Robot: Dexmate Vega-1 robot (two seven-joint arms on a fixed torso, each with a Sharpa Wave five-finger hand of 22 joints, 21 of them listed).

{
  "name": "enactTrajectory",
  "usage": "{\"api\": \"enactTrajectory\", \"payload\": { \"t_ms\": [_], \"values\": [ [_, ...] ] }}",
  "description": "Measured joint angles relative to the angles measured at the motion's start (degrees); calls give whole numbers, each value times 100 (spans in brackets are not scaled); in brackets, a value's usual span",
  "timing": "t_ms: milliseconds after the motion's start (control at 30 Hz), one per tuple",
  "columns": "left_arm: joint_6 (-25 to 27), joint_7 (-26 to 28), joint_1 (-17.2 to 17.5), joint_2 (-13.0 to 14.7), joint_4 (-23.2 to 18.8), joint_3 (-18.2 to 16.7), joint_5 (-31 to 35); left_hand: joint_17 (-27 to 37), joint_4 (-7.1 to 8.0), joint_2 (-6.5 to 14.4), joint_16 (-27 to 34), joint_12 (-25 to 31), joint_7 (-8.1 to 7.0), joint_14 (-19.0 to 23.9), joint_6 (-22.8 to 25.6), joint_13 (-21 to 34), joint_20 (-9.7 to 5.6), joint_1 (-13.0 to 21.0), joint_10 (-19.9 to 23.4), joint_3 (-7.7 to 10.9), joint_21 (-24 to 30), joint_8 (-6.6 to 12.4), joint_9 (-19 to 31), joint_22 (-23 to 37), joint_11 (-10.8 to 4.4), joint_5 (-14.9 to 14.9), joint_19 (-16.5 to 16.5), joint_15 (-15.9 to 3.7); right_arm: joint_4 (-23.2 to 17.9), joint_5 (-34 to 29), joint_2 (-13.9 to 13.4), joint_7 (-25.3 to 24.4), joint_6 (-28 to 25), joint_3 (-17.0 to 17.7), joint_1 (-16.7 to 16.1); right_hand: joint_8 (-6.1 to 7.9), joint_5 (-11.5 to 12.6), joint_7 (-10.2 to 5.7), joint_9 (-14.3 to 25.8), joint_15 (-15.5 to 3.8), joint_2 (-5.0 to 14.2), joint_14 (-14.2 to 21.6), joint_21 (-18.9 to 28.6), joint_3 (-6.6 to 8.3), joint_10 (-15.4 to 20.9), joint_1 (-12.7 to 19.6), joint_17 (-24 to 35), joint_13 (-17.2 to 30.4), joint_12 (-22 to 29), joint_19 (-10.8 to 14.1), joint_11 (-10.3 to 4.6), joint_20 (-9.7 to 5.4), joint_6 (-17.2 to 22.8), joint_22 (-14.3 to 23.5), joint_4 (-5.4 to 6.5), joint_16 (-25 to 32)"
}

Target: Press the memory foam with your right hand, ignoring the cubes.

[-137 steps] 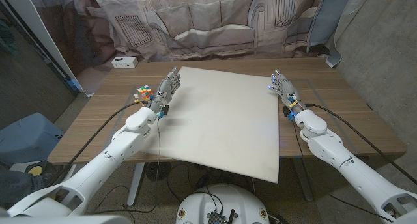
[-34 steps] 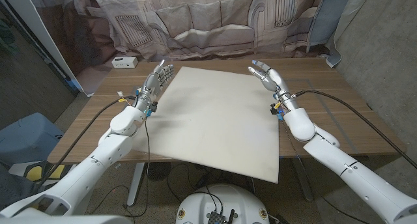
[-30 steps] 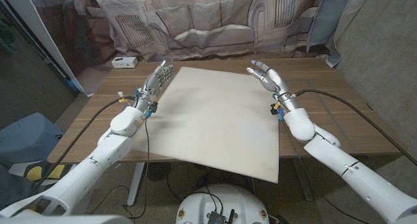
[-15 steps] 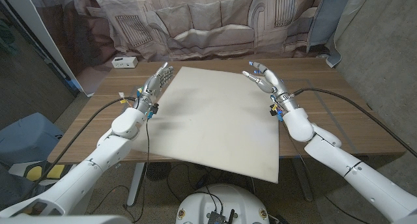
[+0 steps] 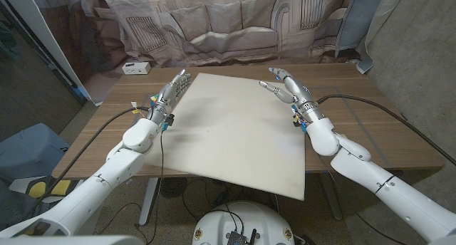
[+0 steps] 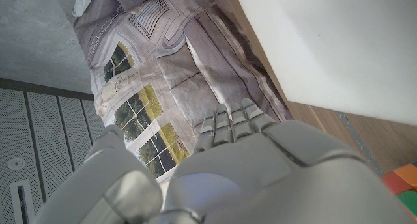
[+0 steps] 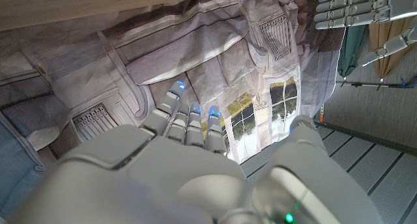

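head view: both arms enter from bottom corners. big white foam sheet (image 5: pixel 239 127) lies on wooden table (image 5: pixel 370 124), covering middle. left hand (image 5: pixel 168 95) raised at 10 o'clock edge of foam, fingers straight and apart, holding nothing. right hand (image 5: pixel 292 90) raised over foam's 2 o'clock corner, fingers spread, holding nothing. coloured cube (image 5: pixel 147 105) partly hidden behind left hand. white box (image 5: pixel 135 68) at far 11 o'clock.

the head view was evenly lit and sharp, with mild bending toward the edges. the white foam sheet (image 5: pixel 235 127) was bright, without glare, and carried only soft shadows. both wrist views showed their own hands blurred up close.
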Motion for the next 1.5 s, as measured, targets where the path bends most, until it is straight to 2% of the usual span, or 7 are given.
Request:
{"api": "enactTrajectory", "payload": {
  "t_ms": [133, 367, 800, 933, 1233, 1367, 1500],
  "values": [
    [3, 10, 2, 4, -9, 0, 9, 0, 0, 0, -22, 0, 0, 0, 0, 0, 0, 0, 0, 0, 0, 0, 0, 0, 0, -23, 0, 0, -29, -128, -16, -13, -81, -82, 53, 0, 0, -16, 0, -28, 0, -28, -5, -3, 0, 0, 0, 0, 0, 0, 0, 0, -47, 0, -3, 0],
    [3, 41, 31, 11, -48, 1, 27, 0, 0, 0, -22, 0, 0, 0, 0, 0, 0, 0, 0, 0, 0, 0, 0, 0, 0, -23, 0, 0, -49, -428, -58, -5, -244, -197, 133, -22, 0, 72, 0, -30, 0, -30, -39, -24, 1, 0, 0, 0, -22, 0, 1, 0, -134, 0, -23, 0],
    [3, 105, 74, 19, -127, 0, 83, 0, -7, 30, -22, 0, 0, 0, 0, 0, 0, 30, 0, 8, 0, 2, 0, 0, 0, -22, 0, 0, -148, -765, -199, 210, -508, -383, 250, -22, 41, 67, 0, -53, 0, -30, -117, -24, -21, 0, 1, 1, -22, 7, -21, -33, -128, 0, -23, 0],
    [3, 130, 89, 17, -159, 0, 94, 0, -22, 30, -22, -39, -22, 0, 21, 0, 0, 30, 0, 22, 0, 3, 0, 0, 0, -22, 0, 0, -175, -853, -225, 274, -604, -417, 268, 4, 41, -84, 0, -72, 5, -50, -167, -24, -35, -5, 1, 1, -21, -3, -107, -42, -40, 0, -23, 0],
    [41, 219, 163, 19, -260, -2, 126, 0, -45, 30, -21, -39, -42, 1, 42, 0, 0, 30, 31, -2, 0, 3, 0, 0, -31, -22, 1, 1, -194, -1053, -281, 392, -764, -543, 341, 4, 41, -180, 0, -154, 32, 75, -273, -23, 75, -32, -27, 2, 1, -77, -217, 33, -88, 0, -23, 27],
    [65, 269, 221, 26, -321, -15, 137, 0, -45, 30, -21, -39, -42, 1, 41, 0, 0, 30, 44, -2, 0, 4, 0, 0, -18, -22, 1, 0, -194, -1145, -307, 452, -814, -607, 386, 24, 41, -161, 0, -100, 70, 234, -295, -49, 262, -70, -27, 2, 46, -28, -48, -11, -55, 0, 2, 71],
    [81, 305, 266, 34, -368, -27, 150, 0, -45, 30, -21, -39, -72, 1, 72, 0, 0, 30, 63, -2, 0, 4, 0, 0, 1, -22, 1, 0, -188, -1242, -329, 494, -845, -658, 431, 27, 41, -133, 0, -111, 69, 300, -295, -49, 382, -69, -27, 2, 69, 82, -9, -19, -26, 0, 2, 111]
  ]
}}
